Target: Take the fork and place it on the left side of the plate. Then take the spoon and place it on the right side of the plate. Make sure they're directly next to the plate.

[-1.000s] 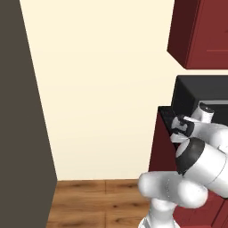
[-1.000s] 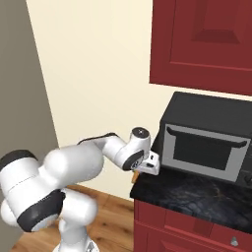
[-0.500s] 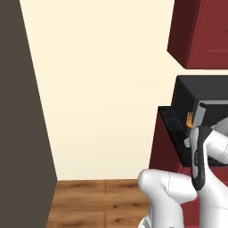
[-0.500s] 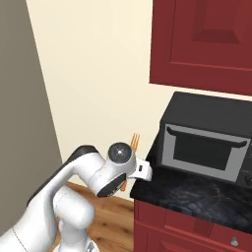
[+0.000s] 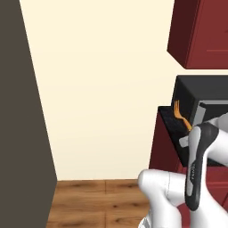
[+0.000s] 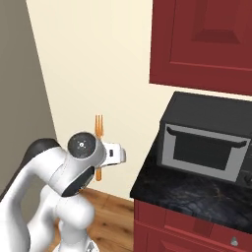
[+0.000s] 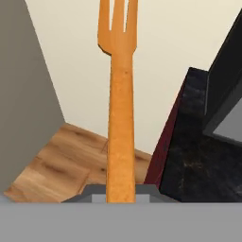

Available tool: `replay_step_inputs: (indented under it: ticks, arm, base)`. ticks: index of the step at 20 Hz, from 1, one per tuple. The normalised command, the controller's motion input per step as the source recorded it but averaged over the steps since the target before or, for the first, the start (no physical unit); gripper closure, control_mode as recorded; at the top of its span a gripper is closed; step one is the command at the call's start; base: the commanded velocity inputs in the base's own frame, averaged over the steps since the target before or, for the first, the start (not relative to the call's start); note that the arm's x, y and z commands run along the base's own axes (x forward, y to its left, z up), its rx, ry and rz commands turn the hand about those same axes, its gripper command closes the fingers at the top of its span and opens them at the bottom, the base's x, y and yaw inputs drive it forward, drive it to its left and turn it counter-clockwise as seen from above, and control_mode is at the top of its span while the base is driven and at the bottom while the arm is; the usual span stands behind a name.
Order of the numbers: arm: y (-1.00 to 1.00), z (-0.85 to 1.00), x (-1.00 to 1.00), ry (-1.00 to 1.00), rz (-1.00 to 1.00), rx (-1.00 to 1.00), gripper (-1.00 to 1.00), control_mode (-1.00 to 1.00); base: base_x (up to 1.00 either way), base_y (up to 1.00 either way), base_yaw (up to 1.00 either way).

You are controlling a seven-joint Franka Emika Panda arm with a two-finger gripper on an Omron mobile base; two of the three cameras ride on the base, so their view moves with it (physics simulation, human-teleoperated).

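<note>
My gripper [image 7: 121, 191] is shut on the handle of the orange fork [image 7: 120, 118]. The fork stands upright with its tines pointing up. From the right base camera, the fork [image 6: 99, 126] rises behind the arm's wrist, in front of the cream wall and left of the microwave. From the left base camera, its tines [image 5: 177, 111] stick up in front of the microwave's corner. The plate and the spoon are out of view.
A dark microwave [image 6: 204, 147] sits on a black speckled counter [image 6: 192, 197] over red base cabinets. Red wall cabinets [image 6: 206, 39] hang above it. A tall dark grey panel [image 5: 20, 116] stands at the left, with wood floor [image 5: 98, 200] below.
The arm has swung back from the microwave toward the wall, carrying the fork. The fork was tines-up a second ago and still stands tines-up.
</note>
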Motion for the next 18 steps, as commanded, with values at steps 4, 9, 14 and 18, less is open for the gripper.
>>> replay_step_inputs:
  ticks: [4, 9, 14, 18]
  arm:
    - [0.37, 0.47, -0.02, 0.05, 0.15, -0.14, 1.00, -1.00]
    - [0.29, 0.05, 0.00, 0.06, 0.09, -0.13, 1.00, -1.00]
    - [0.00, 0.00, 0.00, 0.00, 0.00, 0.00, 1.00, 1.00]
    - [0.00, 0.00, 0.00, 0.00, 0.00, 0.00, 1.00, 1.00]
  base:
    - [0.00, 0.00, 0.00]
    - [0.00, 0.00, 0.00]
    - [-0.31, 0.12, 0.03]
    - [-0.82, 0.00, 0.01]
